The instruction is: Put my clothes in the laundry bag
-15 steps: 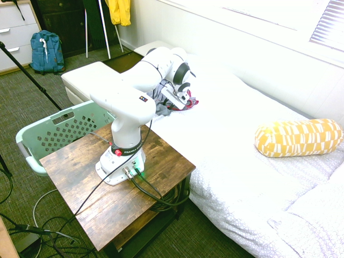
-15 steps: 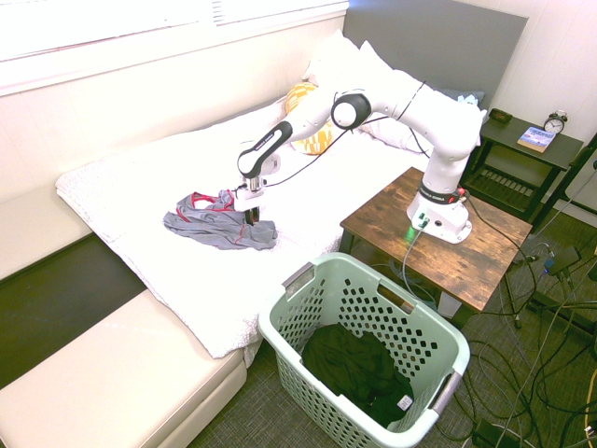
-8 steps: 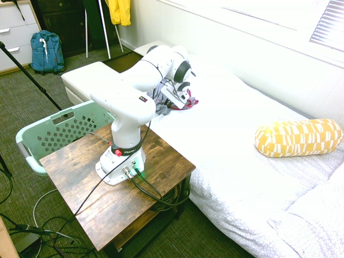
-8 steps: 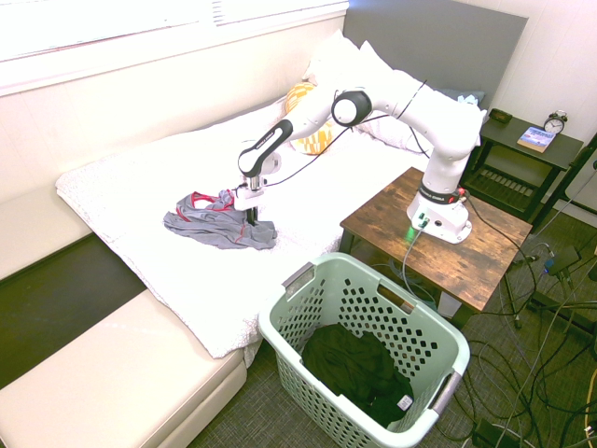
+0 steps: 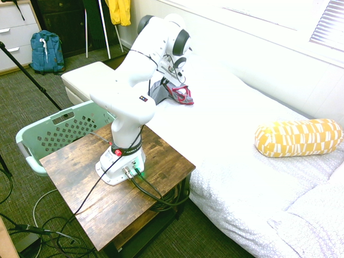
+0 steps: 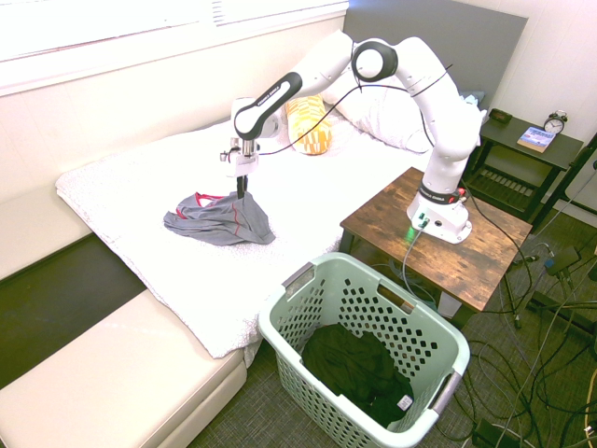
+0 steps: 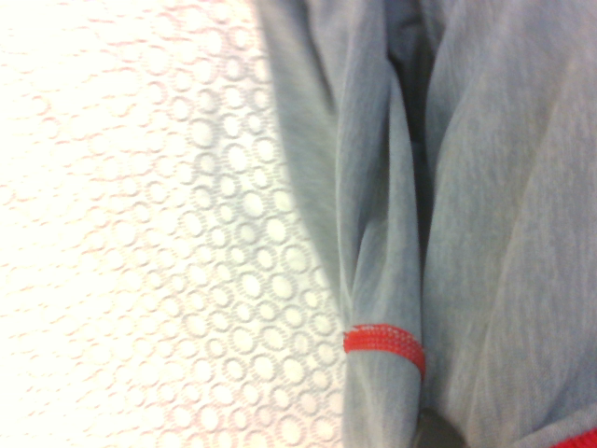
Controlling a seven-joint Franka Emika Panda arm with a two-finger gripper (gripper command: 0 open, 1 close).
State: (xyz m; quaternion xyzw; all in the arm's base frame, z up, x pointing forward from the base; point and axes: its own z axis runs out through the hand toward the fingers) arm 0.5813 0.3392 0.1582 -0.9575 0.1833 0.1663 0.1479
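Pinching the grey shirt [image 6: 216,222] from above, my claw [image 6: 242,194] was clenched on a fold of it, the cloth drawn up into a peak at my fingertips while the rest drooped and lay slack on the white bed [image 6: 187,303]. Red trim ran along its seams; in the wrist view one short red band crossed a hanging grey fold, beside the bedspread's pattern of small rings. The green basket [image 6: 270,327] stood on the floor beside the bed and the wooden table [image 6: 387,215], well apart from the shirt, with a dark cloth [image 6: 350,369] inside it. I reached over the bed from that table, where my base sat. A yellow-and-white bolster [image 6: 308,126] lay farther up the bed, toward the grey headboard [image 6: 448,42]. Beyond the table, a clock [image 6: 555,122] and a book [image 6: 536,139] rested on a black stand [image 6: 513,140]. Across the room, a blue backpack [image 5: 47,52] sat on the floor near some drawers [image 5: 16,35].
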